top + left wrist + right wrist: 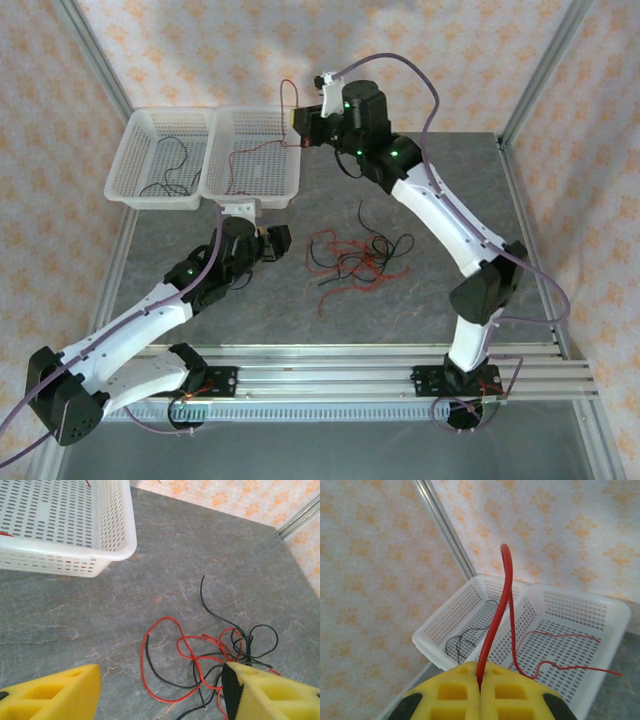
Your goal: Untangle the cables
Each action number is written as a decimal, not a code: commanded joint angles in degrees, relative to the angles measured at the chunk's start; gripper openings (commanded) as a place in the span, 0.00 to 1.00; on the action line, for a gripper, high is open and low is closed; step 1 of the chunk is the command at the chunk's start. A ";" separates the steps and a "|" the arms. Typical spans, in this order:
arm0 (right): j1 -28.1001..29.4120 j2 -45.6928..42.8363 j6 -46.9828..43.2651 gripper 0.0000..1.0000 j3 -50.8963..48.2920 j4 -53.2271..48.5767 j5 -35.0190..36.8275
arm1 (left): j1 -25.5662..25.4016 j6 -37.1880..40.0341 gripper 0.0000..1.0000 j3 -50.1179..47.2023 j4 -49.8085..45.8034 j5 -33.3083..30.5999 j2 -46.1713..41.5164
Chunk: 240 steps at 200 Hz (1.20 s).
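Observation:
A tangle of thin red and black cables (350,262) lies on the grey table, right of centre. My left gripper (272,243) hovers open just left of it. In the left wrist view the tangle (200,652) lies between and beyond the left gripper's (161,690) spread yellow fingers. My right gripper (297,125) is up over the right basket, shut on a red cable (281,95). In the right wrist view that red cable (502,595) rises from the closed right gripper (480,680), bends over and drops into the basket.
Two white perforated baskets stand side by side at the back left. The left basket (118,160) (427,630) holds black wires (460,645). The right basket (250,200) (615,610) holds a red wire (560,652); its wall (60,562) is near the left gripper. Metal frame posts edge the table.

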 commanded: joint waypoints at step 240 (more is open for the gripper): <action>1.64 41.79 3.98 0.00 26.04 -4.13 7.49 | -0.41 -1.45 0.66 -0.77 0.05 -0.62 -2.19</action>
